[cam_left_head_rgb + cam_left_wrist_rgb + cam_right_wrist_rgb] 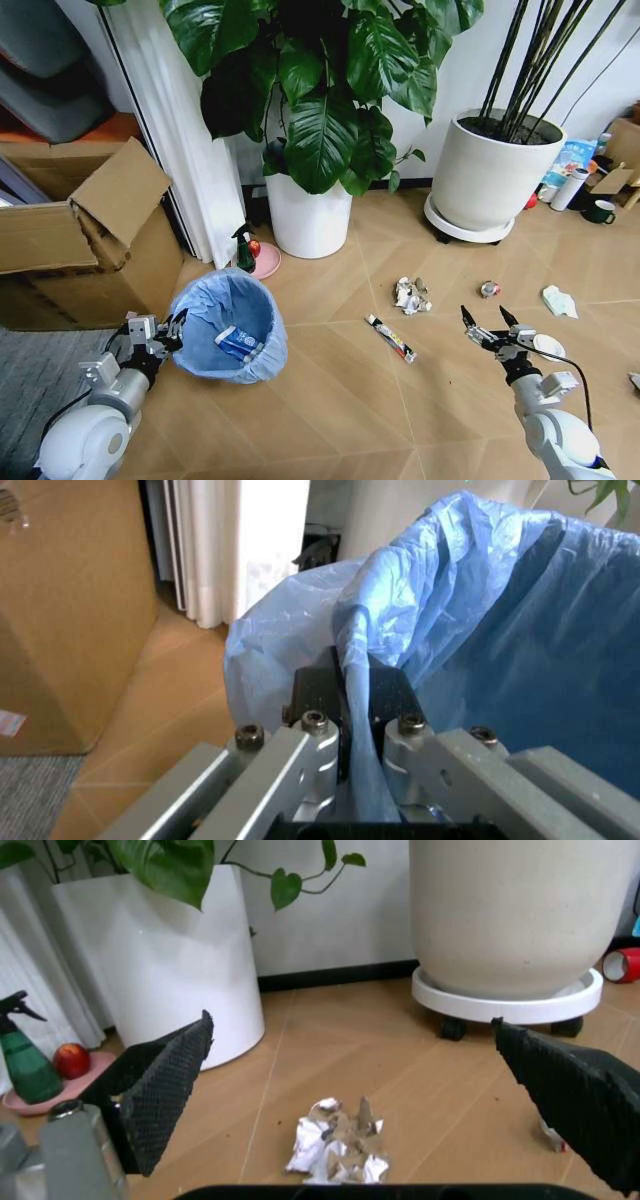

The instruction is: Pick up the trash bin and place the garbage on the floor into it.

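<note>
From the head view, the trash bin (232, 338) stands on the floor (330, 410) near the cardboard box (80, 235). The left gripper (172, 330) is at the bin's near rim and pinches it. A blue-white packet (238, 345) already lies inside the blue bag. More garbage is still on the boards: a silvery paper wad (411, 295), a thin stick wrapper (391, 338), a tiny red-silver piece (489, 289), a crumpled tissue (560, 300) and a white round lid (547, 346). The right gripper (490, 327) hangs above the floor, near the stick wrapper and the wad, with its two fingers spread apart and nothing between them.

In the left wrist view, the left gripper (357, 705) is squeezed tight on the bin's rim, with the blue bag (480, 615) pressed between the black pads.

In the right wrist view, the right gripper (350, 1087) is wide apart. The paper wad (337, 1147) lies on the floor right between the fingertips, in front of the white plant pots (165, 960).

I think the bin is held, and the robot is picking up the litter now. The next move needs the right gripper to go down, close softly on a piece of litter, and carry it over the bin.
</note>
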Tool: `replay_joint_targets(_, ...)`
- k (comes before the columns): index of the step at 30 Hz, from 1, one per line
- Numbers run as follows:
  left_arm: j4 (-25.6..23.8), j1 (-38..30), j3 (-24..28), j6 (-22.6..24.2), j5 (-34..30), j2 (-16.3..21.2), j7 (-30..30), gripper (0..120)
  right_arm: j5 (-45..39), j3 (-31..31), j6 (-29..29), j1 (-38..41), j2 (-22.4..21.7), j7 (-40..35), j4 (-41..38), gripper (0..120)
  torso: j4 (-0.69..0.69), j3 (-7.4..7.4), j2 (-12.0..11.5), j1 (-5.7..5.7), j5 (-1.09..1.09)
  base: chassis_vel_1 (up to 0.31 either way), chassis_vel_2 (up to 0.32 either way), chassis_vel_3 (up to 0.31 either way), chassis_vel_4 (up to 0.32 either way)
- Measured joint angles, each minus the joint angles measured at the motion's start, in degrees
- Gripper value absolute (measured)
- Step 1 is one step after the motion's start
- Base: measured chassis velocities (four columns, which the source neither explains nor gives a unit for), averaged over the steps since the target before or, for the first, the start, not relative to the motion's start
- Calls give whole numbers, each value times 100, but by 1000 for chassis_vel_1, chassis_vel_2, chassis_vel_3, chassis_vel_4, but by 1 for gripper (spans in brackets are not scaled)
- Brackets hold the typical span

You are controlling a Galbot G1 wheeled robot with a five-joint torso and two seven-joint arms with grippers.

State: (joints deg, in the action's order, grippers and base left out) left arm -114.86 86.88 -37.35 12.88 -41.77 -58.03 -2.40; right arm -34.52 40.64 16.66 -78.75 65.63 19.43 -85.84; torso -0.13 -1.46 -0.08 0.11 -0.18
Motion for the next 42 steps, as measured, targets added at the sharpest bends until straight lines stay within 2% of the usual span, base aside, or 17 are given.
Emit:
replay_joint_targets(18, -13, -10, 23, 1, 9, 13, -6, 0, 35, -94, 135, 63, -47, 97, 136, 100, 0, 0, -1, 0, 0, -100, 107, 103, -101)
replay_joint_targets(23, -6, -6, 25, 1, 9, 33, -6, 0, 110, -357, 331, 101, -108, 329, 387, 100, -1, -1, -1, 1, 0, -78, 71, 68, -64)
replay_joint_targets(31, 70, 49, 122, 3, 83, 121, -2, 0, 319, -1330, -65, 430, -648, 1732, 1097, 100, 0, 1, -1, 0, 2, 0, 0, 0, 0)
replay_joint_targets(36, 150, 16, 213, 18, 79, 162, -7, 0, 601, -1611, -85, 651, -801, 1946, 1782, 100, 0, 0, -1, 0, 0, 0, 0, 0, 0)
replay_joint_targets(42, 208, -5, 225, 21, 71, 178, -6, 0, 734, -1810, -72, 800, -685, 2006, 2306, 100, -1, 0, -1, 0, 1, 0, 0, 0, 0)
